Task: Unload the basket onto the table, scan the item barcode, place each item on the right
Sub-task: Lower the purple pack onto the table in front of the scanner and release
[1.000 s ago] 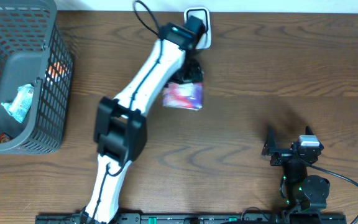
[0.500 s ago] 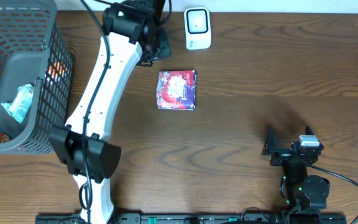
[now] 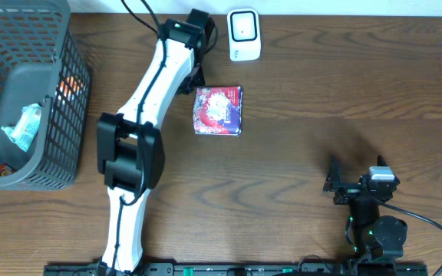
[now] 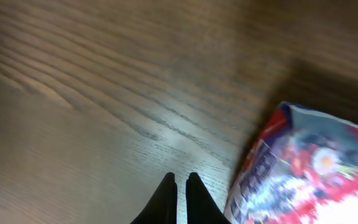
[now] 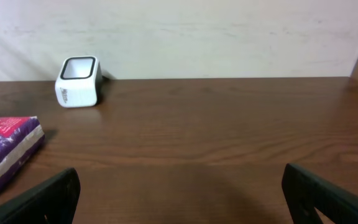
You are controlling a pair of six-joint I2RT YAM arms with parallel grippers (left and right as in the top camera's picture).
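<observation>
The left claw [image 4: 181, 182] is clenched on nothing, its two dark tips pressed together over the bare table [image 4: 92, 93]. Just right of it, in the lower right of the wrist view, the red and purple packet [image 4: 303, 168] lies flat on the wood. From overhead, the white scanner [image 3: 244, 34] stands beyond the packet at the top edge. The right claw [image 5: 180, 180] gapes wide at the lower right. A grey basket [image 3: 71, 100] sits at the upper left.

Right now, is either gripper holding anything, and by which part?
Nothing is held: left gripper shut empty beside the packet lying on the table, right gripper open and empty.
</observation>
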